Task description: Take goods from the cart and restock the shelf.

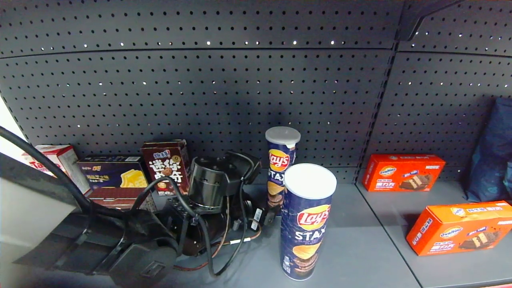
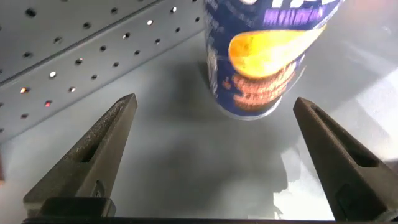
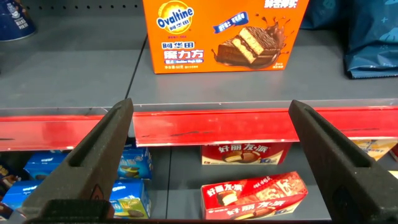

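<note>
Your left gripper is spread wide and holds nothing. A chip can stands upright on the grey shelf just beyond its fingertips, untouched, long axis vertical. Your right gripper is equally wide open and empty, facing the shelf's red front edge, with an orange box behind it.

The chip can is glossy, the metal shelf matt.

Dark perforated back panel. At right, an orange box by the panel, a second orange box nearer the front, a dark blue bag beside them. At left, an upright brown box.
</note>
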### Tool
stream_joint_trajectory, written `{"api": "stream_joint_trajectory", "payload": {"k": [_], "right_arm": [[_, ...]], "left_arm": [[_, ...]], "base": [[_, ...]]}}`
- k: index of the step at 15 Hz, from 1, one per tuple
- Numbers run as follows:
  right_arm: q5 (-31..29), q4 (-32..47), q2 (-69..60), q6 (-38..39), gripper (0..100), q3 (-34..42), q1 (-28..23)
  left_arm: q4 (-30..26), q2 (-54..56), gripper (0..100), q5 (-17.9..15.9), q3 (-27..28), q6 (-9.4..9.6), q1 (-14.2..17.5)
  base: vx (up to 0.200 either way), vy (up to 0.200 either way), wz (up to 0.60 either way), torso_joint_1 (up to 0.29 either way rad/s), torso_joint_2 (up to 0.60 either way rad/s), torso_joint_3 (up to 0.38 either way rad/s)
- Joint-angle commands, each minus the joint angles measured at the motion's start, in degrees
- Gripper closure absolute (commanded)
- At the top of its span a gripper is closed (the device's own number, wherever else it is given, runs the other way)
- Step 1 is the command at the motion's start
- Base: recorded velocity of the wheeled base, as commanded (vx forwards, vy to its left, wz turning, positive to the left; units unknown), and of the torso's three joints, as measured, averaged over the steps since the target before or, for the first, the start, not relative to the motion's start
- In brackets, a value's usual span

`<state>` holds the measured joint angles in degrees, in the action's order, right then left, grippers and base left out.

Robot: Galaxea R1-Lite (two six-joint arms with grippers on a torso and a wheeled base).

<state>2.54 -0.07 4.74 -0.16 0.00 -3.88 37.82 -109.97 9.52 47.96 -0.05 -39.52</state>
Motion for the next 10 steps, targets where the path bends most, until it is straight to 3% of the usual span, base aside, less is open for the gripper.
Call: {"api": "stream_joint_trajectory", "payload": {"k": [1,10], "right_arm": [[0.01,-0.01,0.09,-0.02,0,0.0,0.01],[0.01,-0.01,0.09,-0.02,0,0.0,0.01]], "left_arm": [[-0.02,-1.91,0,-0.03,1.52,-0.04,-0.29],[-0.11,-5.52,0,0.06,5.74,-0.04,0.15]], "base": [[0.0,0.0,0.0,0.0,0.0,0.0],[0.0,0.0,0.0,0.0,0.0,0.0]]}}
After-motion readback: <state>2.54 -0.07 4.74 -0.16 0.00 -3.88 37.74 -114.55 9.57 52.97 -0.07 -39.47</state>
